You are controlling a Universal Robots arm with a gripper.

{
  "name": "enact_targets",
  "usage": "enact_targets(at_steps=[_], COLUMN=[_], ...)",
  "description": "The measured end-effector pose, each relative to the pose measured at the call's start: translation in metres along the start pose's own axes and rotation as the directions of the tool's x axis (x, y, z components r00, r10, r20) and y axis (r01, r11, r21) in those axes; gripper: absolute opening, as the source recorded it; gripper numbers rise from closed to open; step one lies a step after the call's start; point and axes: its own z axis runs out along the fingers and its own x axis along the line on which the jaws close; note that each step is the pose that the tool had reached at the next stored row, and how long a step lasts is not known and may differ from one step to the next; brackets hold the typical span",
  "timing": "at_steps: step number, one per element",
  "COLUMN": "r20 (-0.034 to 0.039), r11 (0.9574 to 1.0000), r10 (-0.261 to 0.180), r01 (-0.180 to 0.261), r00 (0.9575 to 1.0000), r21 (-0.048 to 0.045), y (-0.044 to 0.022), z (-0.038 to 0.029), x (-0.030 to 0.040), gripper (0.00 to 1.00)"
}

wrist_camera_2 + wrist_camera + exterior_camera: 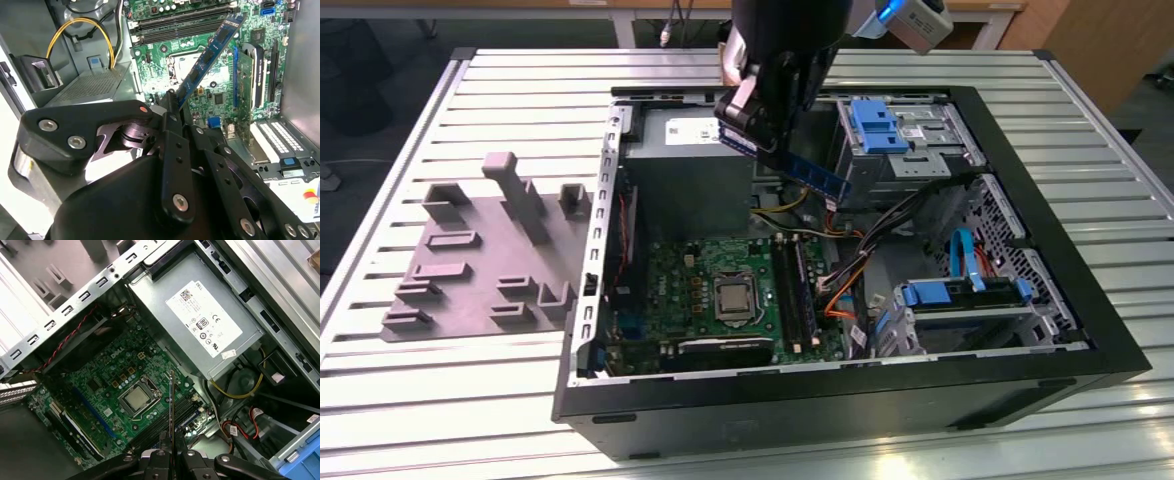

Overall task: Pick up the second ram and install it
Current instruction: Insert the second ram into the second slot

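Note:
The second ram (pixel 817 180) is a thin blue-green stick with dark chips. It hangs tilted in the air over the open computer case (pixel 854 390), with my gripper (pixel 758 130) shut near its middle. The second wrist view has the second ram (pixel 212 50) slanting out from my gripper (pixel 174 102) above the motherboard (pixel 165 55), and the long black slots (pixel 185 22) lie beyond it. From the first wrist view the second ram (pixel 171 407) is edge-on, a thin line rising from my gripper (pixel 171 454) over the slots beside the processor (pixel 137 399).
A grey power supply (pixel 200 315) fills the case's far end. Blue drive cages (pixel 887 130) and orange and black cables (pixel 854 270) sit toward the exterior view's right. A grey fixture tray (pixel 480 250) lies on the slatted table (pixel 454 400) at the exterior view's left.

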Motion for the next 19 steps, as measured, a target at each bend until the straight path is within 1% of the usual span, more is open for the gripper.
enact_targets(at_steps=[8,12,15,17,19], r20=[0.0002,0.0006,0.0010,0.0012,0.0015], r11=[0.9998,0.9987,0.9956,0.9918,0.9865], r10=[0.020,0.052,0.094,0.128,0.164], r01=[-0.020,-0.052,-0.094,-0.128,-0.164], r00=[0.9998,0.9987,0.9956,0.9918,0.9865], r21=[0.0003,0.0009,0.0019,0.0028,0.0037], y=[0.0000,0.0000,0.0000,0.0000,0.0000], z=[0.0000,0.0001,0.0004,0.0008,0.0012], x=[0.0000,0.0000,0.0000,0.0000,0.0000], gripper=[0.15,0.15,0.15,0.15,0.15])
